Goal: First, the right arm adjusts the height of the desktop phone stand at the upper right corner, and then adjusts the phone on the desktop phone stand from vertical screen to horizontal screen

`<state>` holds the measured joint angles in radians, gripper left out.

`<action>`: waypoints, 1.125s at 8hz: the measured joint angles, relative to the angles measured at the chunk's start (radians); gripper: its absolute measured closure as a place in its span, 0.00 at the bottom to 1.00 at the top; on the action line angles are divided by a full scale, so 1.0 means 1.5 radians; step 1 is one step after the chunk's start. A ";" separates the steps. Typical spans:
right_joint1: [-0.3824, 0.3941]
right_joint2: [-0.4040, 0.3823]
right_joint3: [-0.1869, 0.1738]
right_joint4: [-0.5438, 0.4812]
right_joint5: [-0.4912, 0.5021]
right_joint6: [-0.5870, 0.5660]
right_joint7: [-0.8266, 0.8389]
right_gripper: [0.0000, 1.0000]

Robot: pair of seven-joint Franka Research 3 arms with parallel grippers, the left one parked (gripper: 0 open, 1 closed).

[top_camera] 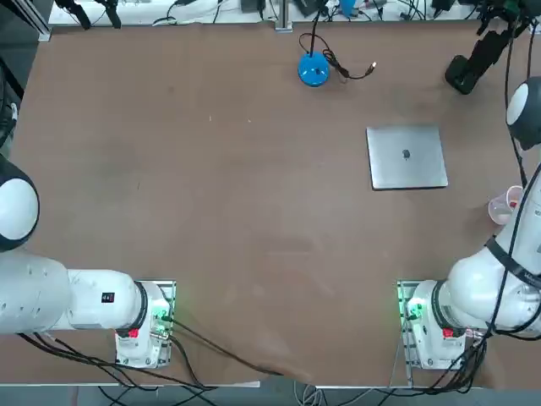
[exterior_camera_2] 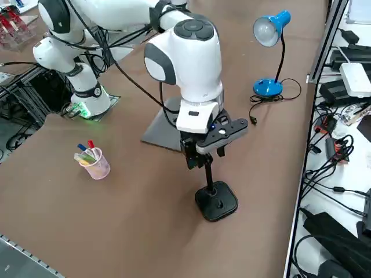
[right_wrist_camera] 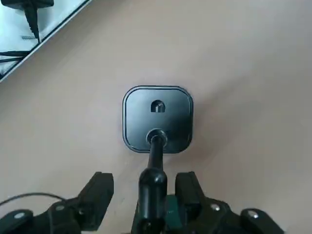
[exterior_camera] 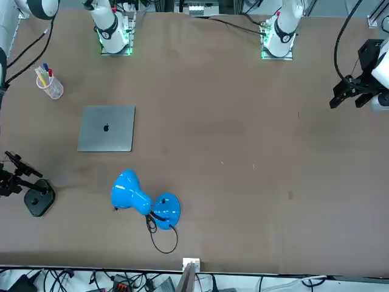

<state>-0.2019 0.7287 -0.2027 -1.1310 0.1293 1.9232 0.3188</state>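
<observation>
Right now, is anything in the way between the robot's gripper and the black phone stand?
Nothing visible. The right gripper hangs right over the black phone stand with the rounded square base, its fingers on either side of the slim pole, apart from it.

Brown desk (top_camera: 211, 211), mostly bare. Blue lamp base (top_camera: 313, 69) near far edge, black cord trailing beside it. Silver laptop (top_camera: 407, 157) closed, right of centre. Black desktop phone stand (top_camera: 470, 69) up in far right corner, base on desk. Right arm (top_camera: 490, 288) rises along right edge. Clear cup (top_camera: 505, 204) with pens just beside it.
</observation>
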 joint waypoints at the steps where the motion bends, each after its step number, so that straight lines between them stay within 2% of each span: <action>1: 0.000 -0.013 0.000 0.008 0.000 -0.012 0.000 0.16; 3: -0.001 -0.045 -0.002 0.013 -0.001 -0.040 -0.008 0.01; 6: 0.007 -0.080 0.003 0.014 -0.034 -0.072 -0.064 0.01; 9: 0.066 -0.103 0.006 0.019 -0.067 -0.118 -0.182 0.01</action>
<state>-0.1025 0.5737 -0.1938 -1.1021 0.0282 1.7468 0.0453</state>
